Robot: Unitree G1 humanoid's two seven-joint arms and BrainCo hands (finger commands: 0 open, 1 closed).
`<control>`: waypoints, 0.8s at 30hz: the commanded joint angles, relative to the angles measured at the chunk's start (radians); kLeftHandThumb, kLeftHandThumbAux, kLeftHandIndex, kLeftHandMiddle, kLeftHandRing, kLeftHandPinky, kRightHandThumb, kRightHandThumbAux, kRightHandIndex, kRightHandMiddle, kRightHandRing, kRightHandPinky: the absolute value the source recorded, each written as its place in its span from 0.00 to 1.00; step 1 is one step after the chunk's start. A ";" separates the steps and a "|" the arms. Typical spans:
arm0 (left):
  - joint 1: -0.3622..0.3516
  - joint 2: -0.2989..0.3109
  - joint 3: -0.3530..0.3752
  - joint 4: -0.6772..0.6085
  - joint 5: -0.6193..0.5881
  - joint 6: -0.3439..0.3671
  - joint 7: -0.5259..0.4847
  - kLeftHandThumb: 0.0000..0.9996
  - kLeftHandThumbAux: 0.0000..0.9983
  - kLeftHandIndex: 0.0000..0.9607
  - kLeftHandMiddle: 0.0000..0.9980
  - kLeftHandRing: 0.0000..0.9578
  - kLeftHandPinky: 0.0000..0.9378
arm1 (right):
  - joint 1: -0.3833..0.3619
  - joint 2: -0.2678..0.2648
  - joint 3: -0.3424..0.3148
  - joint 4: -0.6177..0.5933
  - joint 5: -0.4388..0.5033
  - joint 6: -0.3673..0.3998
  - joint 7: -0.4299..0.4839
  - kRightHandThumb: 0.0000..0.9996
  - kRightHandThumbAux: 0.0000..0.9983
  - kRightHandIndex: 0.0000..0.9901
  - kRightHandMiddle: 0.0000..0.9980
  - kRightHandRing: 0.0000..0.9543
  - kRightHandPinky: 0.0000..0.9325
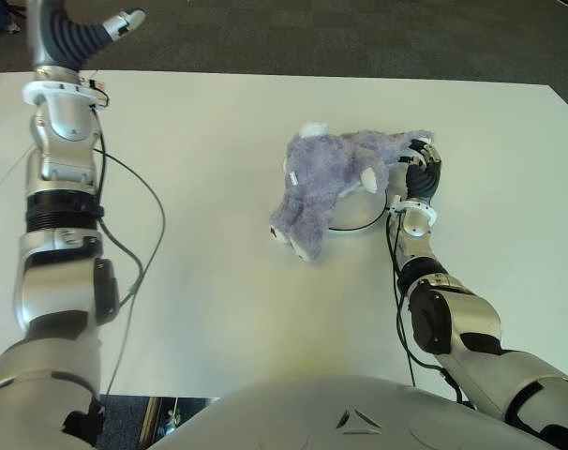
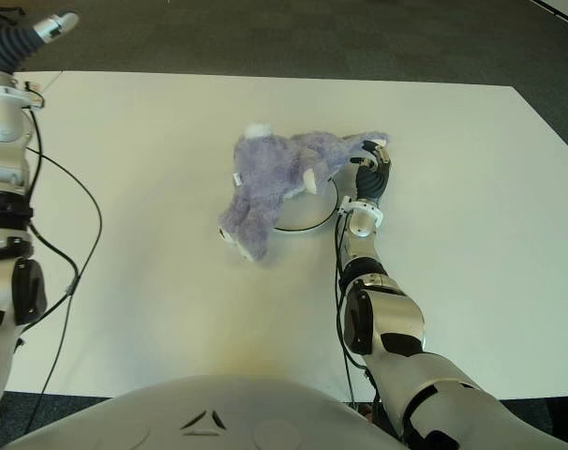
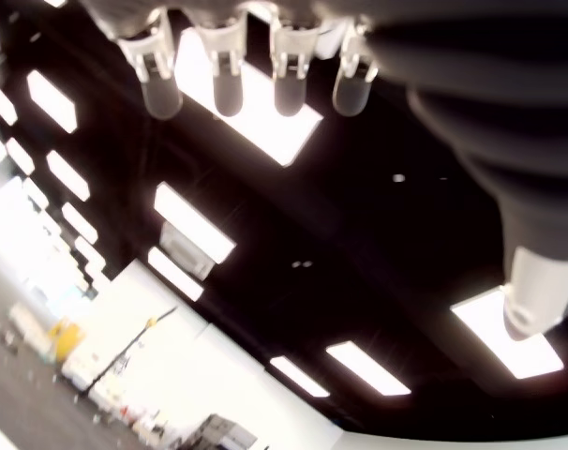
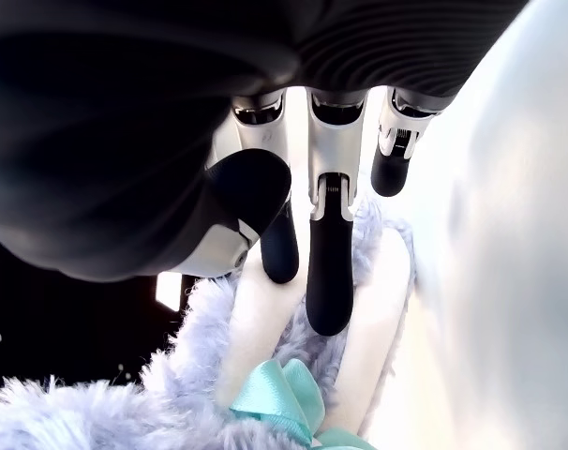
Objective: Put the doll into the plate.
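A fluffy lilac doll with a teal bow lies on its side across the white plate, legs hanging over the plate's left rim onto the table. My right hand is at the doll's right end. In the right wrist view its fingers are at the doll's long white-lined ears, with the thumb close against them. Most of the plate is hidden under the doll. My left hand is raised at the far left corner, holding nothing, its fingers spread.
The white table spreads wide to the left of and in front of the doll. A black cable hangs from my left arm over the table's left part. Dark carpet lies beyond the far edge.
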 commanded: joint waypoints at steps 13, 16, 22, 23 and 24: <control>0.231 -0.486 0.051 0.574 -0.189 0.048 -0.249 0.00 0.50 0.00 0.00 0.00 0.00 | 0.276 0.105 -0.063 0.149 0.073 0.063 0.089 1.00 0.66 0.24 0.31 0.48 0.33; 0.255 -0.488 0.039 0.577 -0.187 0.033 -0.253 0.00 0.49 0.00 0.00 0.00 0.00 | 0.281 0.101 -0.062 0.149 0.065 0.058 0.087 1.00 0.66 0.24 0.32 0.48 0.32; 0.301 -0.485 0.043 0.585 -0.204 0.021 -0.277 0.00 0.49 0.00 0.00 0.00 0.00 | 0.287 0.090 -0.063 0.149 0.057 0.063 0.086 1.00 0.66 0.24 0.33 0.48 0.35; 0.311 -0.486 0.045 0.587 -0.207 0.018 -0.281 0.00 0.49 0.00 0.00 0.00 0.00 | 0.287 0.089 -0.064 0.149 0.056 0.063 0.086 1.00 0.66 0.24 0.33 0.48 0.35; 0.318 -0.487 0.046 0.588 -0.210 0.016 -0.284 0.00 0.49 0.00 0.00 0.00 0.00 | 0.288 0.088 -0.064 0.149 0.056 0.063 0.086 1.00 0.66 0.24 0.33 0.48 0.35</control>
